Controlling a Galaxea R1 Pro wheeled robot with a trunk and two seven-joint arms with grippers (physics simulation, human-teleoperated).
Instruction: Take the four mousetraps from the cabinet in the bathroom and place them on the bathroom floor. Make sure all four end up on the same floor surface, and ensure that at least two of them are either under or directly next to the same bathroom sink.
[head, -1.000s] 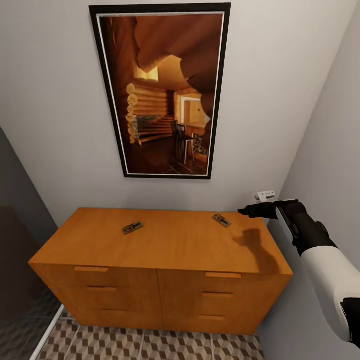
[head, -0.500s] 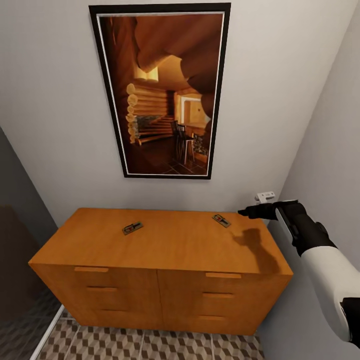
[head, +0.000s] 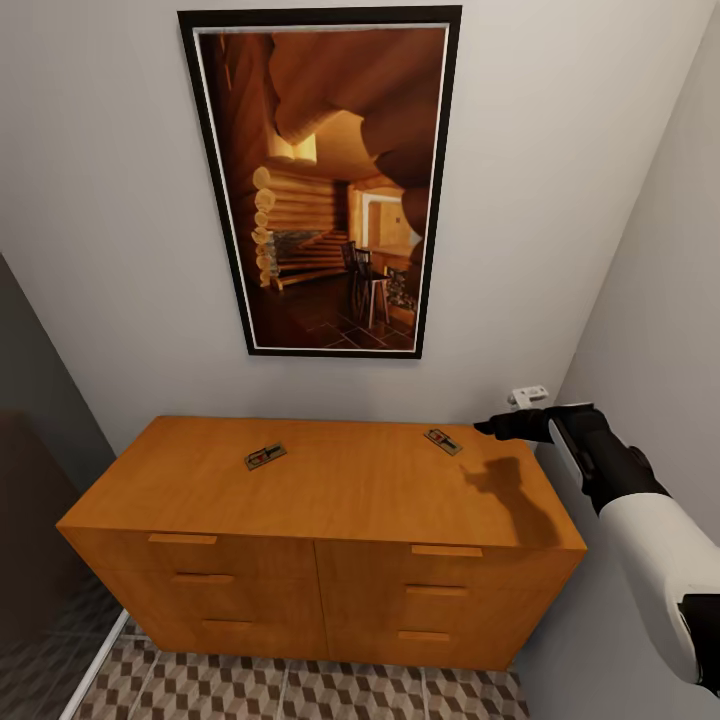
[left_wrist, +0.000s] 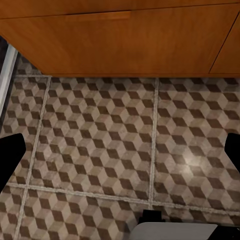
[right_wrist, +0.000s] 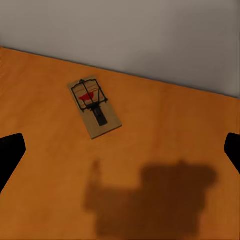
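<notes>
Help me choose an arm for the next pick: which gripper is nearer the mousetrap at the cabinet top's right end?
Right. The right gripper hovers open just beside that mousetrap, at the cabinet top's right end. The left gripper hangs low, facing the bathroom floor before the cabinet front.

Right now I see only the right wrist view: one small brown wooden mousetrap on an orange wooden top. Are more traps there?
Observer: Yes. A second small brown wooden mousetrap lies on the left part of this low orange-brown wooden cabinet.
Operator: Where is my right pincer?
Observer: The right pincer hovers open near the right rear corner, beside your trap.
Operator: And the left pincer?
Observer: The left pincer is open, empty, above the cube-patterned tile floor.
</notes>
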